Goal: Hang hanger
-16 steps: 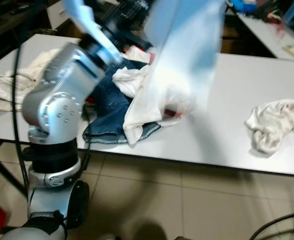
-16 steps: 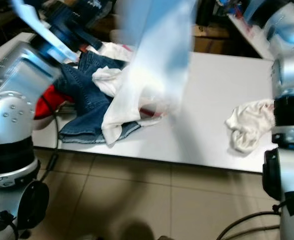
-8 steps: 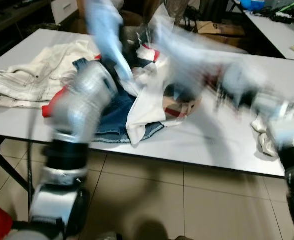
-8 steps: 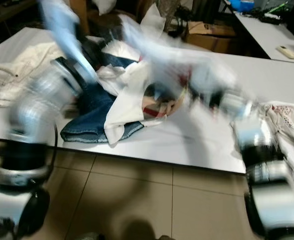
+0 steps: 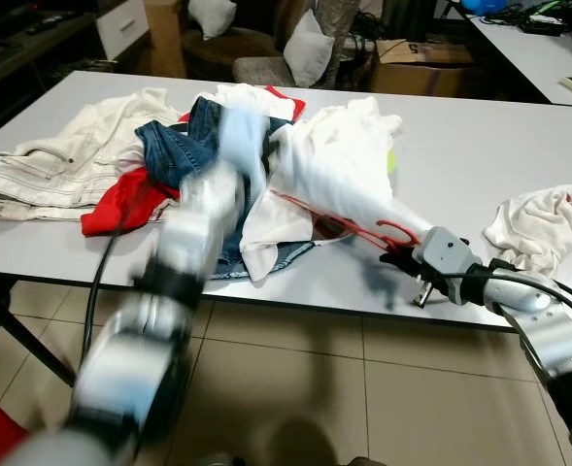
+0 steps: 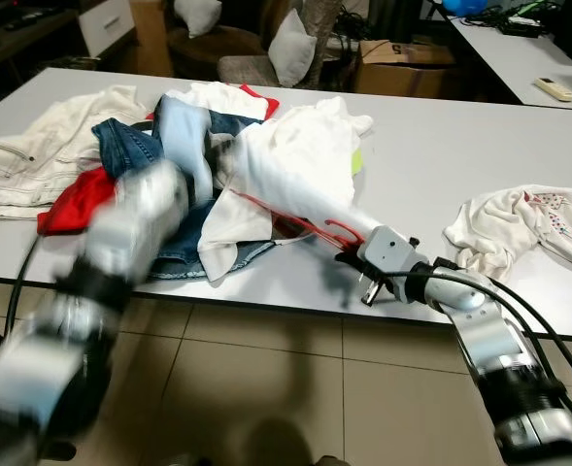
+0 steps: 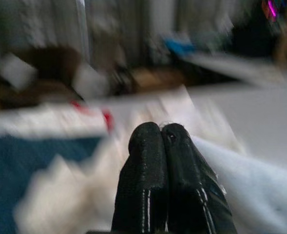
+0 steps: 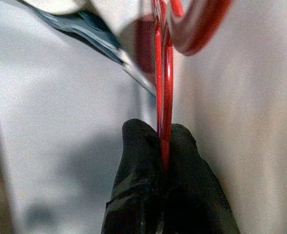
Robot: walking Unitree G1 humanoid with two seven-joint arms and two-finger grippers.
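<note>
Big change vs 1 s ago: the white shirt [image 5: 339,165], then held up high and blurred across the top of frame, is now down on the white table [image 5: 480,146], draped over the clothes pile at centre. So the lift is undone, or it's a re-grip; hanging isn't close yet.

Right gripper [image 8: 162,146], lower right of the left eye view, sits at the table's front edge w/ fingers pressed together on the red hanger [image 5: 387,233]; the wrist view shows the thin red bar pinched between them. The hanger's hook is up in the air just beside the gripper, the rest runs under the shirt.

Left gripper [image 7: 162,134] is pressed together, holding the white shirt; that arm is motion-blurred at left of frame, in front of the jeans [image 5: 174,146]. No rail or rod to be seen, so the hanging spot needs finding next.
</note>
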